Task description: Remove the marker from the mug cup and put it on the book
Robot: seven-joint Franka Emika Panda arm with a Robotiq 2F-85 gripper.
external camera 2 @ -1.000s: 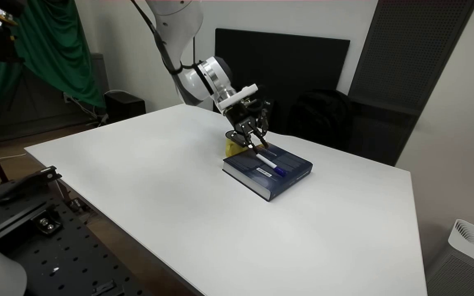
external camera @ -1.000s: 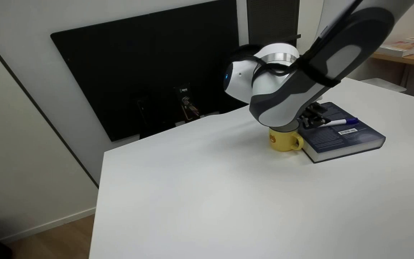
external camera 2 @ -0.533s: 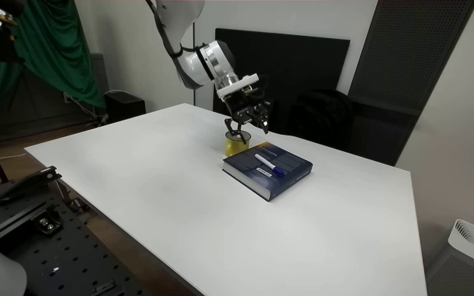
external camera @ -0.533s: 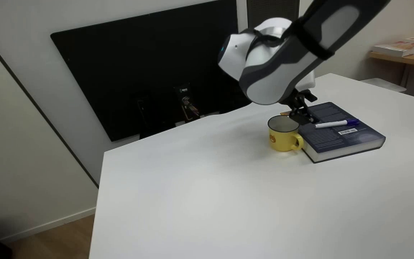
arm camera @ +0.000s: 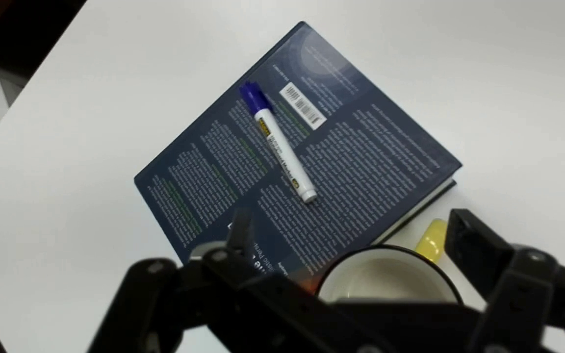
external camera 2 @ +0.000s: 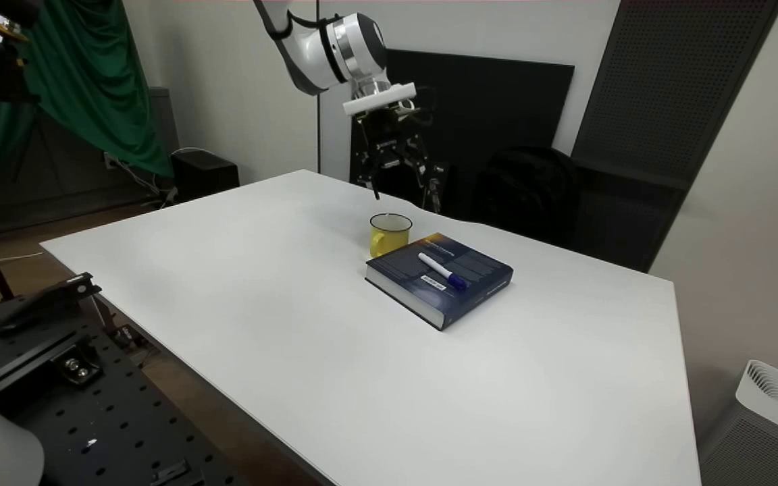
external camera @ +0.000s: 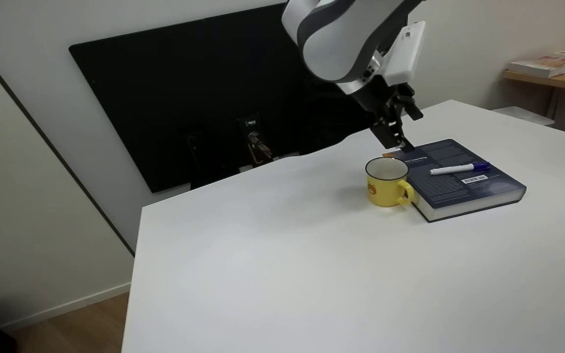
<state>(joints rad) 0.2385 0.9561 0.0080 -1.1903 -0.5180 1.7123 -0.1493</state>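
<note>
Clearly apart, marker [external camera 2: 442,271] lower than pincer [external camera 2: 405,202].

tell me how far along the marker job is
Done, by the look of it: the marker lies on the book, and no marker shows in the mug. In hand: nothing, as the gripper is open and apart from the marker. Left: probably nothing of the job itself, perhaps just moving the gripper clear.
</note>
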